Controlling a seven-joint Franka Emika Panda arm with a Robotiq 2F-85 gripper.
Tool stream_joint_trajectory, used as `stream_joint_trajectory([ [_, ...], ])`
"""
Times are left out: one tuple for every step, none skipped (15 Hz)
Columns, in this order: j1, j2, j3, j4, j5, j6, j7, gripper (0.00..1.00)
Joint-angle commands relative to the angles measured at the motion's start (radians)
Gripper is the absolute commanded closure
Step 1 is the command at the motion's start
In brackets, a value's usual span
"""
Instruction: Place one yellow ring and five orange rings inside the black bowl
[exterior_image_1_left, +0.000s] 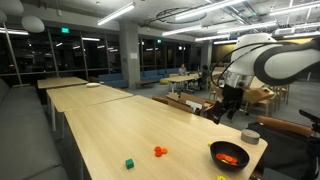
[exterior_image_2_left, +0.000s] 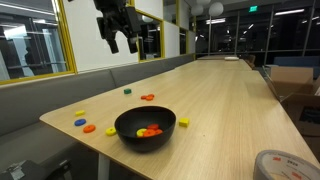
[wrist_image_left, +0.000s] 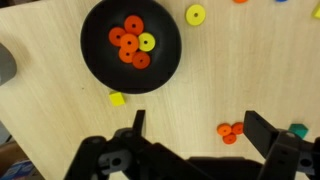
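The black bowl (wrist_image_left: 100, 65) sits near the table end and shows in both exterior views (exterior_image_1_left: 216, 150) (exterior_image_2_left: 126, 122). Inside it lie several orange rings (wrist_image_left: 127, 40) and the yellow ring (wrist_image_left: 147, 42); they also show in an exterior view (exterior_image_2_left: 150, 131). Three more orange rings (wrist_image_left: 231, 131) lie together on the table outside the bowl (exterior_image_1_left: 160, 151) (exterior_image_2_left: 148, 97). Another yellow ring (wrist_image_left: 196, 15) lies beside the bowl. My gripper (wrist_image_left: 198, 130) is open and empty, held high above the table (exterior_image_1_left: 225, 108) (exterior_image_2_left: 118, 35).
A small yellow cube (wrist_image_left: 118, 98) lies close to the bowl. A green cube (exterior_image_1_left: 129, 163) lies past the loose orange rings. A grey round roll of tape (exterior_image_1_left: 250, 135) stands at the table edge. Loose coloured rings (exterior_image_2_left: 89, 128) lie near the corner.
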Motion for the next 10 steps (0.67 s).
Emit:
stream_joint_trajectory([
  [-0.028,-0.207,-0.031,-0.021,0.099,-0.214,-0.125,0.00],
  [-0.064,-0.224,-0.006,-0.008,0.074,-0.293,-0.104,0.00],
  [-0.104,-0.237,0.028,-0.002,0.046,-0.353,-0.054,0.00],
  [-0.128,-0.254,0.045,0.001,0.028,-0.408,-0.034,0.00],
  [-0.154,-0.264,0.067,0.002,0.010,-0.451,-0.010,0.00],
  [-0.169,-0.274,0.077,0.005,0.001,-0.490,-0.003,0.00],
  [-0.183,-0.283,0.087,0.005,-0.007,-0.522,0.004,0.00],
  [-0.193,-0.289,0.095,0.004,-0.014,-0.545,0.008,0.00],
  [-0.201,-0.293,0.100,0.005,-0.018,-0.562,0.012,0.00],
  [-0.207,-0.295,0.104,0.006,-0.021,-0.575,0.017,0.00],
])
